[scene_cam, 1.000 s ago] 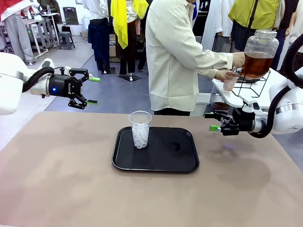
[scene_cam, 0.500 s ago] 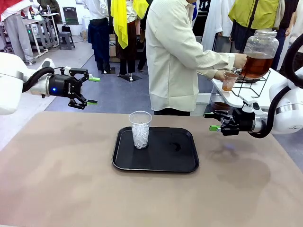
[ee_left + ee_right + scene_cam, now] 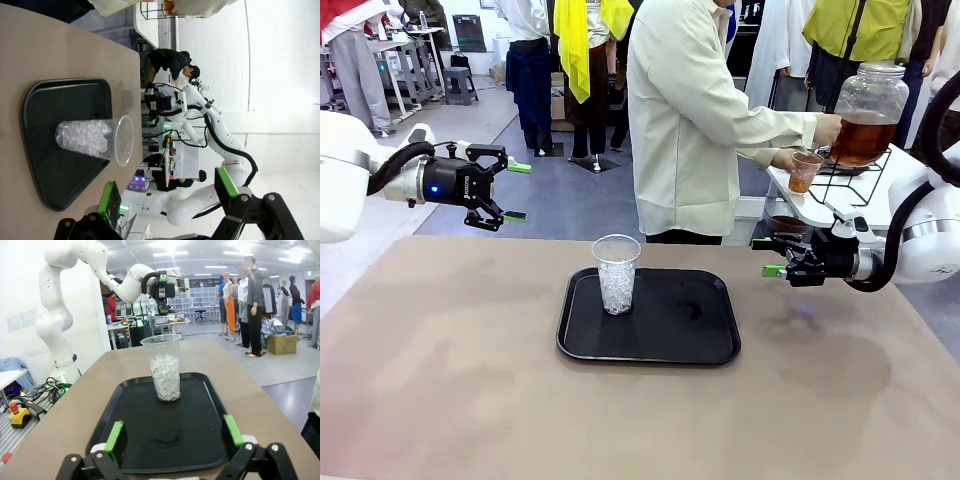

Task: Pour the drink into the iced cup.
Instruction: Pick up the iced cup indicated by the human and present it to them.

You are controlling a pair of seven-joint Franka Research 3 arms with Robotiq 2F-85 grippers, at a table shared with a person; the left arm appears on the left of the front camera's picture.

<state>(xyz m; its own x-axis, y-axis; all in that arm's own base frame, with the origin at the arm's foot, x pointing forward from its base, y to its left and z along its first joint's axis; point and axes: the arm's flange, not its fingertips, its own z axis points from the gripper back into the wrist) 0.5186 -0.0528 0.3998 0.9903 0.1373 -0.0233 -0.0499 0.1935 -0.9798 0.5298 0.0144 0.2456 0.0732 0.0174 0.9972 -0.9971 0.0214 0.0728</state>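
Observation:
The iced cup (image 3: 616, 273), clear plastic and part-filled with ice, stands upright on the left part of a black tray (image 3: 665, 345). Across the table, a person holds a small clear cup (image 3: 806, 170) with some amber drink at the tap of a big glass jar (image 3: 868, 113) of the drink. My left gripper (image 3: 517, 190) hovers open, above and left of the tray. At the tray's right, my right gripper (image 3: 770, 257) hangs open and low. Both wrist views face the iced cup (image 3: 92, 141) (image 3: 164, 369) between open, empty grippers (image 3: 167, 192) (image 3: 174, 437).
The jar stands on a black wire stand (image 3: 855, 180) on a white side table (image 3: 800, 200) at the far right. The person (image 3: 690, 110) stands just beyond the table's far edge. A small dark smear (image 3: 165, 441) lies on the tray (image 3: 125, 390). Bare brown tabletop (image 3: 440, 370) surrounds the tray.
The small cup in the person's hand has gained amber drink at its bottom. Both arms and the iced cup have stayed still.

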